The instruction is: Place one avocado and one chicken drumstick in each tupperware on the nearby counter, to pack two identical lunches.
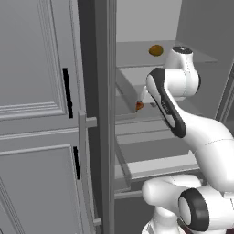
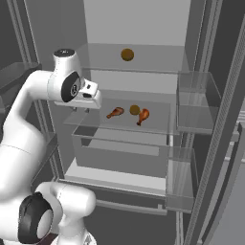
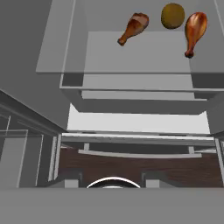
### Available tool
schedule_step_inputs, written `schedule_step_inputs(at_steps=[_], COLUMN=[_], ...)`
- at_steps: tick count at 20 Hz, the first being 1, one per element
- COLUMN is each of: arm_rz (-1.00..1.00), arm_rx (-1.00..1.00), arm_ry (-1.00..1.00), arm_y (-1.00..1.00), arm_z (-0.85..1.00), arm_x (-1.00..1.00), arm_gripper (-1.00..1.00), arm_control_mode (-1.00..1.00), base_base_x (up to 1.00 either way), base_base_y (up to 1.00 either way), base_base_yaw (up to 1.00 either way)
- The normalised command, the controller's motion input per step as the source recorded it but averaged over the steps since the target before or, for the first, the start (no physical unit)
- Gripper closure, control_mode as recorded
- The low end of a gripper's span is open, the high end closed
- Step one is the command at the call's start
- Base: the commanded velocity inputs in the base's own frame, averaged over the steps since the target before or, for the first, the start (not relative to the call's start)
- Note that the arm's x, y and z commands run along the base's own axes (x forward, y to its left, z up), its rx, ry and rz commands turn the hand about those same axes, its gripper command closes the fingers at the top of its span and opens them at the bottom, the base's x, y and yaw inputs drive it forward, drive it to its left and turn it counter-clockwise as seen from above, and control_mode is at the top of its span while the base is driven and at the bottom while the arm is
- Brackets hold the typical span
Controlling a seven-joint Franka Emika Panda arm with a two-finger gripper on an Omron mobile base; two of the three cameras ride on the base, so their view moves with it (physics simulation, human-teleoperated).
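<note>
On the fridge shelf (image 2: 158, 125), an avocado (image 2: 134, 109) sits between two chicken drumsticks (image 2: 115, 113); whether the gripper (image 2: 91, 98) is spread cannot be told.

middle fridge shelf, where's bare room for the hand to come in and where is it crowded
The left and front parts of the middle shelf are bare, up to the left drumstick. The right-centre is crowded: the avocado sits close beside the right drumstick. The top shelf is bare around its lone avocado.
</note>
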Motion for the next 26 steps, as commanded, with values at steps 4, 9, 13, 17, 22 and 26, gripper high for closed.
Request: schedule_step_inputs(at_steps=[4, 9, 13, 17, 22, 26], arm_rz=[-0.02, -0.06, -0.07, -0.09, -0.11, -0.07], arm_rx=[-0.01, -0.02, 0.00, 0.07, 0.14, 0.01], arm_ry=[-0.11, -0.28, -0.17, -0.01, 0.06, 0.02], arm_y=[0.00, -0.03, -0.03, -0.13, -0.18, 0.00], arm_z=[-0.26, -0.60, -0.36, -0.12, -0.04, -0.18], arm_x=[-0.03, 0.10, 0.25, 0.53, 0.81, 0.70], arm_gripper=[-1.00, -1.00, -1.00, -1.00, -1.00, -1.00], arm_control_mode=[-1.00, -1.00, -1.00, -1.00, -1.00, -1.00], base_base_x=[0.00, 0.00, 0.00, 0.00, 0.00, 0.00], base_base_y=[0.00, 0.00, 0.00, 0.00, 0.00, 0.00], base_base_yaw=[0.00, 0.00, 0.00, 0.00, 0.00, 0.00])
